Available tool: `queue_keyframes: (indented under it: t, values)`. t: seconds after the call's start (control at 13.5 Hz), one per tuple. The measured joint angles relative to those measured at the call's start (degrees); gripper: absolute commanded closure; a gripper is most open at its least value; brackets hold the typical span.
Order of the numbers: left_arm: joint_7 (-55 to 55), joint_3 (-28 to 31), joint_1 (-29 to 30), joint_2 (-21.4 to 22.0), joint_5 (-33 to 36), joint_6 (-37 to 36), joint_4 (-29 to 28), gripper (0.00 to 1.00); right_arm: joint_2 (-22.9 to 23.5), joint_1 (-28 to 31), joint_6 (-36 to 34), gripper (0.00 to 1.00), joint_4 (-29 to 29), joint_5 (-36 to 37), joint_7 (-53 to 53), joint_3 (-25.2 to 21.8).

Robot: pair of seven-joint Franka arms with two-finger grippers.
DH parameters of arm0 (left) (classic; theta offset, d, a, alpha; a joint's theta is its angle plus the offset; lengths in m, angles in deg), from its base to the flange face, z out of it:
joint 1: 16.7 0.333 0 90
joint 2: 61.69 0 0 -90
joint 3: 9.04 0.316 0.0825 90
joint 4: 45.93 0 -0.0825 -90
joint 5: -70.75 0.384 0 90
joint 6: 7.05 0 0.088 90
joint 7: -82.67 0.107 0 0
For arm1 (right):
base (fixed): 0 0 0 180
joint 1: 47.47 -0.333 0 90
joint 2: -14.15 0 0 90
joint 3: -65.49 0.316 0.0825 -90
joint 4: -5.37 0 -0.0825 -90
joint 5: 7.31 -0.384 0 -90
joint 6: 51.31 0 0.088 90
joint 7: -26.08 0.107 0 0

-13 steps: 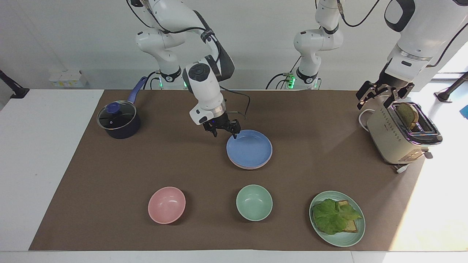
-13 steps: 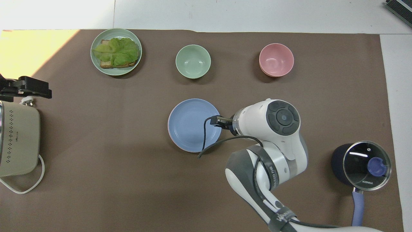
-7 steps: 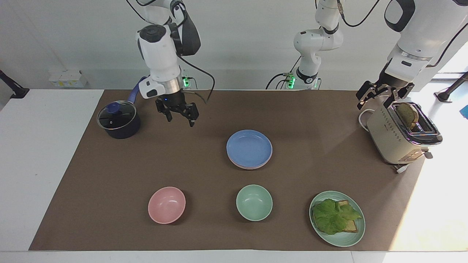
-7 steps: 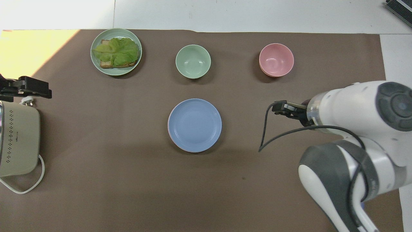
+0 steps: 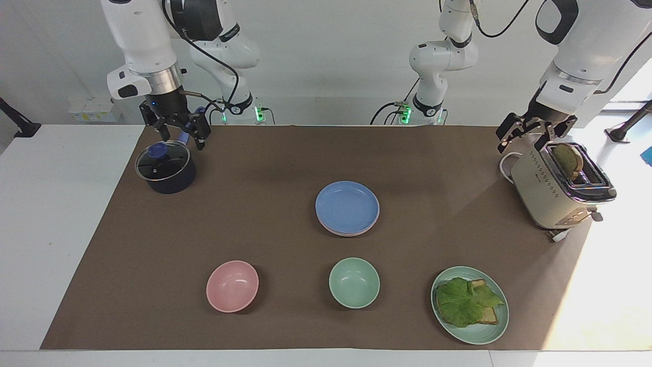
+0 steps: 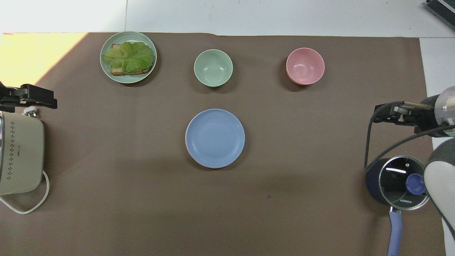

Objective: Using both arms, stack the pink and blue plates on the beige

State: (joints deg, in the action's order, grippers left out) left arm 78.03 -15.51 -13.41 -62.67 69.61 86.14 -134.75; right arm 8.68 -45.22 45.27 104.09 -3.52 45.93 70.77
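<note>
From the facing camera we see the edges of the stack: the blue plate [image 5: 347,206] sits on top, with a pink plate [image 5: 351,232] rim showing just beneath it, and we cannot make out a beige plate under those. From overhead only the blue plate [image 6: 215,138] shows, with a thin pink sliver at its edge. The stack lies mid-table, nearer to the robots than the green bowl [image 5: 354,282] and pink bowl [image 5: 232,285].

The right gripper [image 5: 175,131] hangs over the lidded saucepan [image 5: 165,167] at the right arm's end, jaws spread and empty, well apart from the stack. The left gripper [image 5: 530,133] hovers just above the toaster [image 5: 552,191] at the left arm's end, also open and holding nothing, equally well apart from the plates.
</note>
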Motion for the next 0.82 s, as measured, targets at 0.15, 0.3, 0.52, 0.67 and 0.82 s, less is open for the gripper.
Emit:
queue_keyframes:
  t: [0.15,0.3,0.52,0.67,0.82]
  values:
    - [0.00,0.00,0.00,0.00,0.00,0.00,0.00,0.00,1.66,-0.01,-5.39,0.00,-5.19,0.08,-2.11,0.16]
    - [0.00,0.00,0.00,0.00,0.00,0.00,0.00,0.00,4.13,0.27,-10.14,0.00,-10.50,0.09,-5.55,0.15]
    - [0.00,0.00,0.00,0.00,0.00,0.00,0.00,0.00,6.42,0.48,-11.94,0.00,-13.48,0.05,-7.28,0.16]
    - [0.00,0.00,0.00,0.00,0.00,0.00,0.00,0.00,6.77,0.41,-11.97,0.00,-13.73,0.01,-7.33,0.28]
    - [0.00,0.00,0.00,0.00,0.00,0.00,0.00,0.00,6.77,0.38,-12.05,0.00,-13.79,-0.11,-7.34,0.42]
